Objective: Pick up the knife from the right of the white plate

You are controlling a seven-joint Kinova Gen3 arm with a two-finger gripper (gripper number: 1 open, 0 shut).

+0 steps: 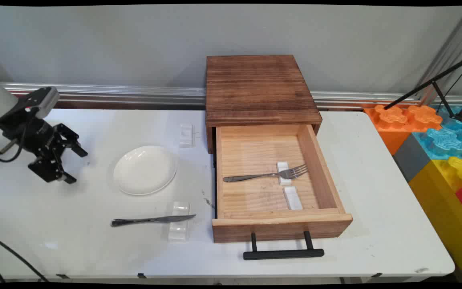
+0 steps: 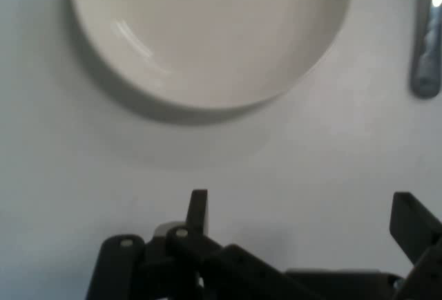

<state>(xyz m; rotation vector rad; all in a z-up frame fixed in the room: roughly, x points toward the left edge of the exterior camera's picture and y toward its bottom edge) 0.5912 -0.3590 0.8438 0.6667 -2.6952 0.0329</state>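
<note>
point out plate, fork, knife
plate (image 1: pixel 144 169), main view, middle of its dish
fork (image 1: pixel 265 175), main view, on its neck, inside the open drawer
knife (image 1: pixel 152 220), main view, where handle meets blade

In the hand view the plate (image 2: pixel 207 30) is cut off at the top edge, and the knife handle (image 2: pixel 427 44) is cut off at the right and blurred.

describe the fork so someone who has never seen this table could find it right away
Find the brown wooden box with its pale wooden drawer pulled open. Inside lies the silver metal fork, tines on a small white rest. The similar silver knife lies outside, on the table.
</note>
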